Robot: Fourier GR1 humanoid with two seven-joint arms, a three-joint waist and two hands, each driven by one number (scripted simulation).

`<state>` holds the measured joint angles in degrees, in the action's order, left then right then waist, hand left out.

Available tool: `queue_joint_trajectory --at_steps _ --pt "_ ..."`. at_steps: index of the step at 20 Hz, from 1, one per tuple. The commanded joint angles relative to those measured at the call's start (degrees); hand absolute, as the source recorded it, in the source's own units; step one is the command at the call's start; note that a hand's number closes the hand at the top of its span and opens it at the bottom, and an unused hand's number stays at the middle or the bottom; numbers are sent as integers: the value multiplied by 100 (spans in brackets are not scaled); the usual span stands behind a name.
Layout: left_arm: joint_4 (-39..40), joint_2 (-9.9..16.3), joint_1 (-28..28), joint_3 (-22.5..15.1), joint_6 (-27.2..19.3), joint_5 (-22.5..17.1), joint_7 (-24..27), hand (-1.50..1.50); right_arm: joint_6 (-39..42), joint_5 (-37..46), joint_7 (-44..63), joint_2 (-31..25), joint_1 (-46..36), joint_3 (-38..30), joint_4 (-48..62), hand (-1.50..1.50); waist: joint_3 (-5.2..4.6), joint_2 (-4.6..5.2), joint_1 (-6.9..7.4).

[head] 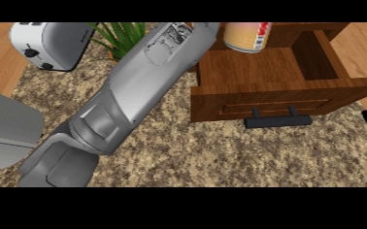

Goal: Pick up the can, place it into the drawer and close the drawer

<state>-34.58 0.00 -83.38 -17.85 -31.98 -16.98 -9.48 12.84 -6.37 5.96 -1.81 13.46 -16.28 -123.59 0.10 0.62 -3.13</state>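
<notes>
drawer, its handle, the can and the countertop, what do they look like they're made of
Drawer: brown wood, visible grain, slight sheen. Handle: matte black bar, likely metal or plastic. Can: probably metal, with a cream and red printed label. Countertop: speckled tan stone, like granite.

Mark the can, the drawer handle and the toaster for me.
can (247, 36), head view, on its label side.
drawer handle (278, 121), head view, on the middle of the black bar.
toaster (61, 43), head view, on its grey side.
</notes>
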Motion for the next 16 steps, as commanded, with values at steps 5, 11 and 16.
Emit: queue_joint_trajectory --at_steps 5,11,16 --pt "535 0 -2 -631 -130 -623 355 150 -34 121 131 103 199 176 -338 -150 -1 12 -100" --pt "894 0 -16 -1001 -457 -860 797 150 -211 203 344 63 -313 274 -247 -150 3 66 -261" --pt "1155 0 -43 -1125 -418 -996 1036 150 -46 13 46 -91 -381 20 175 -150 5 75 -266"
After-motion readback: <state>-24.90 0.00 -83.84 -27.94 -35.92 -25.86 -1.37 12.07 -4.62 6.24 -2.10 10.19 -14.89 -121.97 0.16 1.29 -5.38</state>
